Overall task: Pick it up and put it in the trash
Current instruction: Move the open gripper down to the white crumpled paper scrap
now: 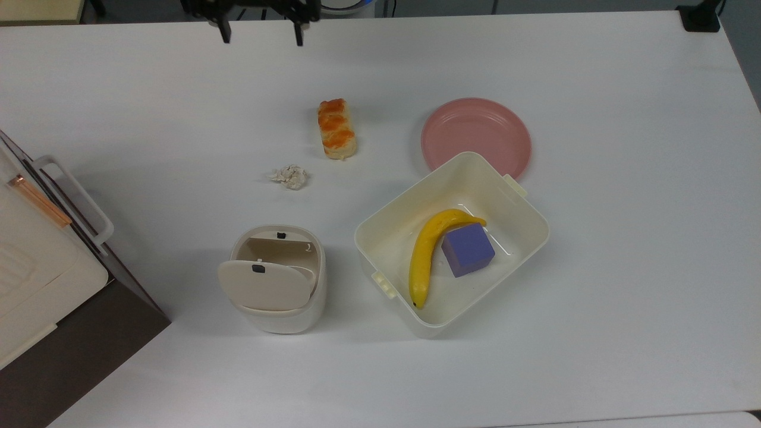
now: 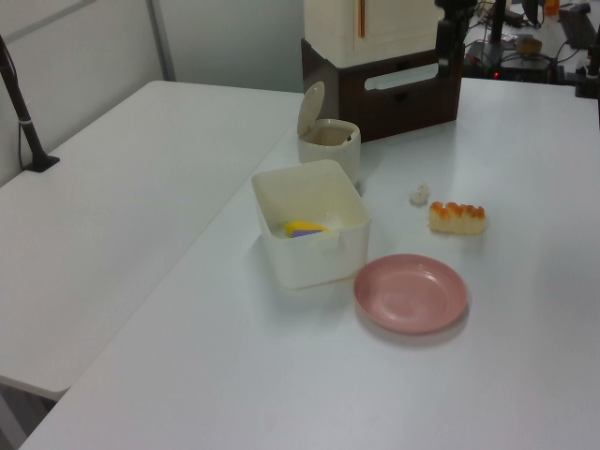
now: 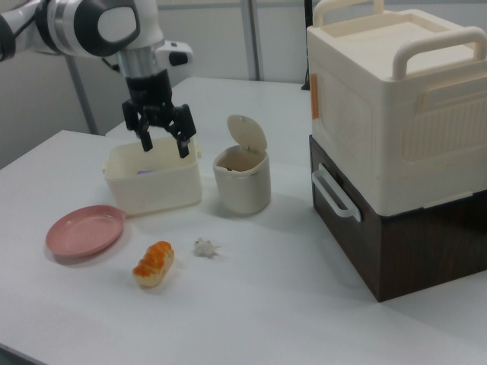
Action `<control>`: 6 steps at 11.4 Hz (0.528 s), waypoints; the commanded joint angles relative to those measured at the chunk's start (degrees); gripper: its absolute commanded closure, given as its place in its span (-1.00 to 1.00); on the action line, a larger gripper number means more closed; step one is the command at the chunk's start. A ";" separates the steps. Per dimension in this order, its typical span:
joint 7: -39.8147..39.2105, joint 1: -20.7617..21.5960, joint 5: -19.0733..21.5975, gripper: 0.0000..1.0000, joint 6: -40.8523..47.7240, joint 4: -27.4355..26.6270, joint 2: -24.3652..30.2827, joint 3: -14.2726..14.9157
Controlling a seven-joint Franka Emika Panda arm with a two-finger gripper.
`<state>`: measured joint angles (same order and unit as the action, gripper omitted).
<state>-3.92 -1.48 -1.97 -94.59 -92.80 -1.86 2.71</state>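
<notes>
**Reaching for the paper wad: approach still to be made**

The step in hand, as I judge it, is the approach to the paper wad (image 1: 289, 176), which lies alone on the white worktop (image 1: 624, 178), left of centre in the top view. It sits between the bread loaf (image 1: 336, 128), above and to its right in the top view, and the trash bin (image 1: 276, 279), below it toward the lower left of centre. It touches neither.

To do this well, the end effector (image 1: 260, 32) should travel from the top edge of the top view down over the wad and centre on it before descending, keeping clear of the bread loaf. The wad is low and soft, so the fingertips should probably come almost to the worktop and close gently around its bulk. The bin's swing flap (image 1: 265, 285) stands tipped up with the mouth showing behind it, so the drop could likely go straight through that opening. The larger cream tub (image 1: 380, 229), holding a banana (image 1: 426, 252) and a purple block (image 1: 468, 249), stands just right of the bin in the top view and is not the target.

The end effector is spread wide, its two dark fingers well apart. It grasps nothing and touches nothing; in the right view it (image 3: 162, 141) hangs high in the upper left, above the worktop.
</notes>
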 commanded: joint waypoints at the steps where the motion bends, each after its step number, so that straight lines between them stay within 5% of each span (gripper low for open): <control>1: 1.02 4.37 -2.08 -1.00 -2.60 -3.96 -1.73 0.81; 6: 21.03 5.17 -5.30 -1.00 -16.58 -6.60 -12.97 0.19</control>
<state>7.86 2.53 -3.54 -106.43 -98.60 -10.07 2.68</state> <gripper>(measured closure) 0.000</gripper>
